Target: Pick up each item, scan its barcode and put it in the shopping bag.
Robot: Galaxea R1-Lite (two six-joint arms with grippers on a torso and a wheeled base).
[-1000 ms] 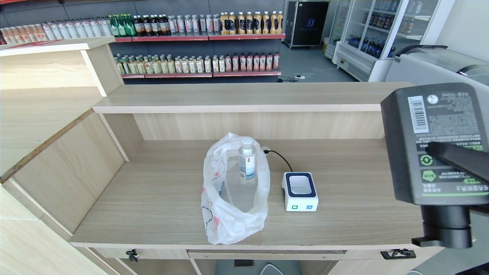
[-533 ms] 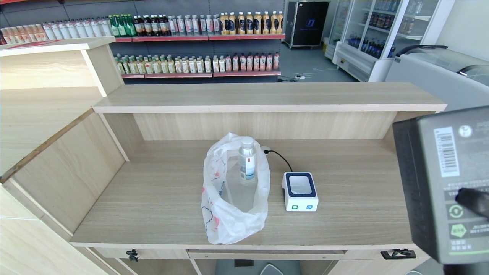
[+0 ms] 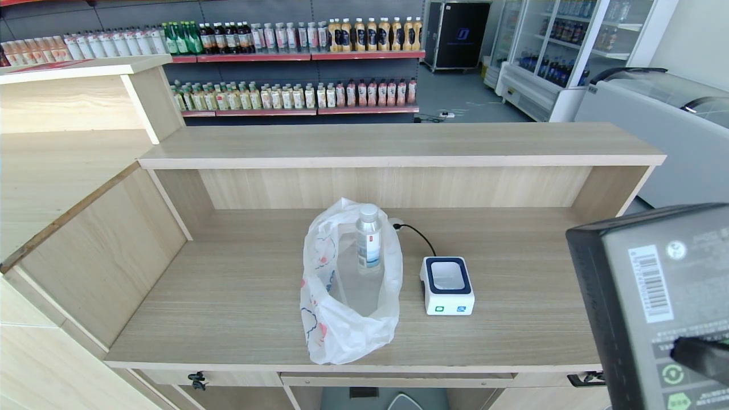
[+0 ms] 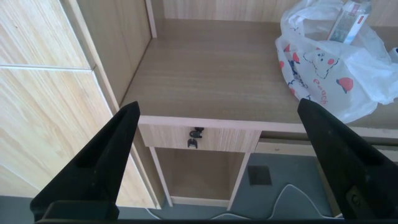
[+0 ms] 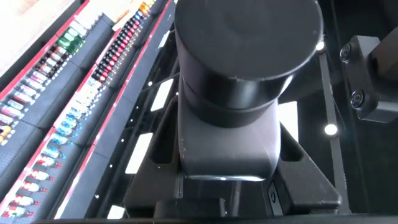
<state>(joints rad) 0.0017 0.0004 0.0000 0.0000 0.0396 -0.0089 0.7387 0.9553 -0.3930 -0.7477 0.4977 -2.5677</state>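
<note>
The dark bottle fills the lower right corner of the head view, held up close to the camera with its white barcode label facing the lens. The right claw is pinching this bottle. One black finger lies across the printed face at the right edge of the frame. In the right wrist view the bottle's body sits clamped in the claw, its round cap pointing toward the camera.

In the middle of the head view a white shopping bag stands open on the table, with a clear water bottle upright inside it. Just right of the bag sits a white scanner, its dark-framed window facing up. A black cable curves from behind the bag toward the scanner. The dark bottle is well apart from both the scanner and the bag.

The left claw is spread wide and hangs before the table's front edge. Through its gap the left wrist view shows a small drawer latch.

Shelves of drinks run along the top of the head view, and a glass-door fridge stands at the upper right.
</note>
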